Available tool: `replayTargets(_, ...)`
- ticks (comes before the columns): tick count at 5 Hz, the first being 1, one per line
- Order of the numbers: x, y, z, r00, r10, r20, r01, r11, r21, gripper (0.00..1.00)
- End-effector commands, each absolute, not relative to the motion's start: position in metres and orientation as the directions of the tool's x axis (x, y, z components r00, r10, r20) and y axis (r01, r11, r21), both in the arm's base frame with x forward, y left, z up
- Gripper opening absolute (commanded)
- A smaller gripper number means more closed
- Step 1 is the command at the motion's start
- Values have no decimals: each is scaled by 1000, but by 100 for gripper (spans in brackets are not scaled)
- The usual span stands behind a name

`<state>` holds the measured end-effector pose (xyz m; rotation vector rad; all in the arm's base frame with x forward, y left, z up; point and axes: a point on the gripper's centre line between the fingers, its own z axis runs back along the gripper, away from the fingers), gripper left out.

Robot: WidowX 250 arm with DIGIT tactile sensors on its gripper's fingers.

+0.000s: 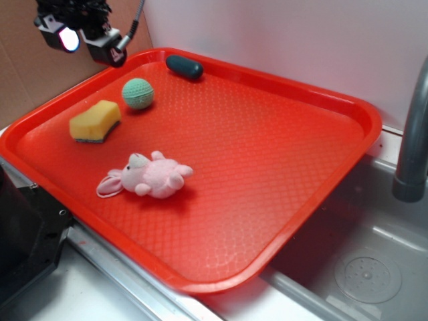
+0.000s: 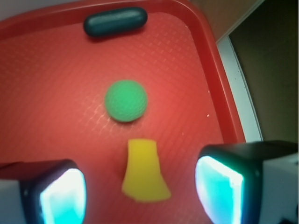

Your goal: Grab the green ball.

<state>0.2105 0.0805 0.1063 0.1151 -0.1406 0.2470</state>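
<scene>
The green ball (image 1: 138, 93) is small, round and mint-green with a knitted surface. It sits on the red tray (image 1: 281, 167) near the far left corner. In the wrist view the ball (image 2: 125, 101) lies ahead of the fingers, near the middle of the frame. My gripper (image 1: 90, 41) hangs high above the tray's far left rim, up and left of the ball. It is open and empty; in the wrist view its two glowing pads (image 2: 219, 189) stand wide apart around the gripper's middle (image 2: 140, 193).
A yellow sponge (image 1: 95, 121) lies just in front of the ball, also in the wrist view (image 2: 144, 171). A dark green capsule (image 1: 184, 67) lies at the far rim. A pink plush toy (image 1: 150, 177) lies mid-left. A grey faucet (image 1: 413, 134) and sink (image 1: 368, 267) stand right.
</scene>
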Motion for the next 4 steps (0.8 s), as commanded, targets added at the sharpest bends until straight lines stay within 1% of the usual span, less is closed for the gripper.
replayTargets(1, 238, 100, 74, 956, 238, 171, -261, 956, 132, 100)
replayTargets(2, 258, 102, 56, 966, 207, 154, -227, 965, 128, 100)
replayTargets(3, 271, 105, 38, 971, 197, 138, -216, 966, 141, 98)
replayTargets(4, 273, 111, 34, 967, 239, 85, -248, 963, 104, 0)
